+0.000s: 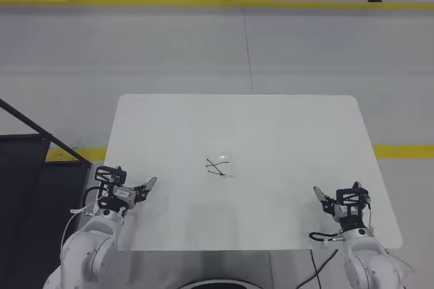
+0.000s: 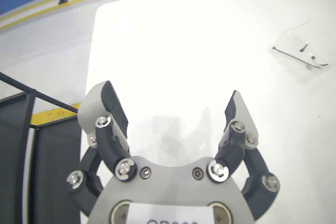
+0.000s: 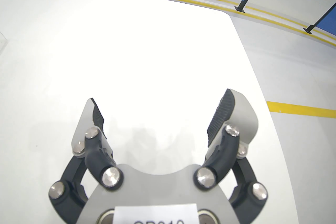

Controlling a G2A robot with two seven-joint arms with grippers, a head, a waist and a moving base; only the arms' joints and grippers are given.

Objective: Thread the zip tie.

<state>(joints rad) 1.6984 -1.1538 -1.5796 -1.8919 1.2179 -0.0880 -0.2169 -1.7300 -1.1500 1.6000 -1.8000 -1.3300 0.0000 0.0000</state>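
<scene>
Status: nothing grasped, pick-up step not yet started.

- Zip tie [image 1: 218, 168]: black, lying flat around mid-desk, at a clear plastic piece [image 2: 291, 37] (can't tell if it sits on it or inside it). More than one black strip seems to cross there; too small to separate.
- Left gripper [image 2: 169, 89]: at the near left edge of the desk [image 1: 275, 130], fingers spread wide, nothing between them. Well apart from the tie.
- Right gripper [image 3: 161, 96]: near the near right corner, fingers likewise apart and empty. Also well apart from the tie.

My read: we're at the approach stage. The next move needs one arm to go in to the middle and pinch the strap without dragging the plastic. The other arm then has to take the head end, so the tail can be lined up with the slot. The strap is thin and flat on the surface, so I expect the pinch to be fiddly.
</scene>
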